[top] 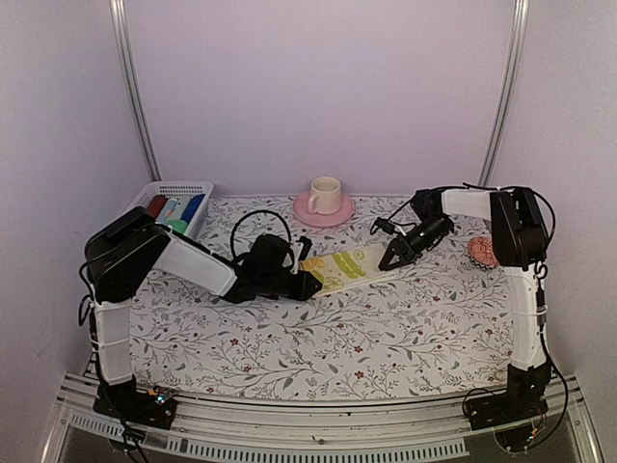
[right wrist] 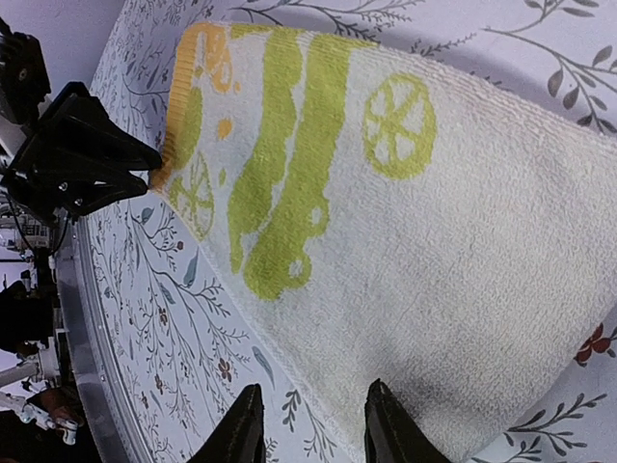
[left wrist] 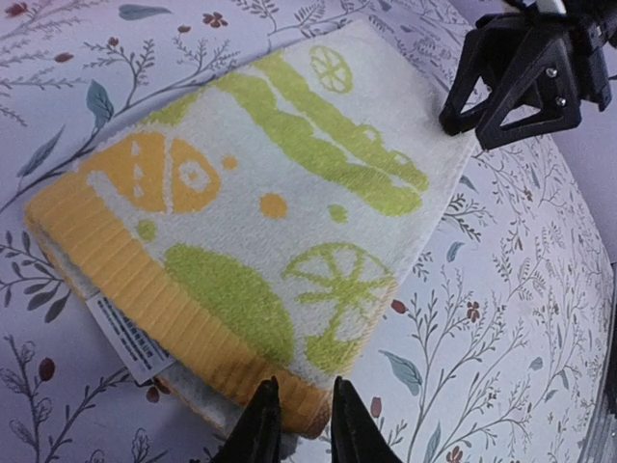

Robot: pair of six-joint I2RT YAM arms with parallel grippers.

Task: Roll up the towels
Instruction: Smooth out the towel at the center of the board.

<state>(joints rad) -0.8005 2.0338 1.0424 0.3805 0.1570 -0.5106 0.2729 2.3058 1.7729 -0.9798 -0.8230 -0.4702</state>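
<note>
A pale yellow towel (top: 349, 265) printed with green lemon slices and orange shapes lies folded flat near the centre of the flower-patterned bench (top: 289, 338), with a robot arm at either end. At the towel's 9 o'clock end the left tool (left wrist: 297, 424) has its fingers (left wrist: 258, 424) drawn close on either side of the ribbed orange hem; whether they actually pinch the cloth cannot be told. A white care label pokes out from under that hem. At the 3 o'clock end the right tool (right wrist: 310, 429) is partly closed, its tips straddling the towel's plain cream edge. At the bench's 10 o'clock corner a white basket (top: 193, 190) holds dark red and blue cloth rolls. At 12 o'clock a cream cup (top: 325, 195) sits on a pink saucer (top: 304, 207).
</note>
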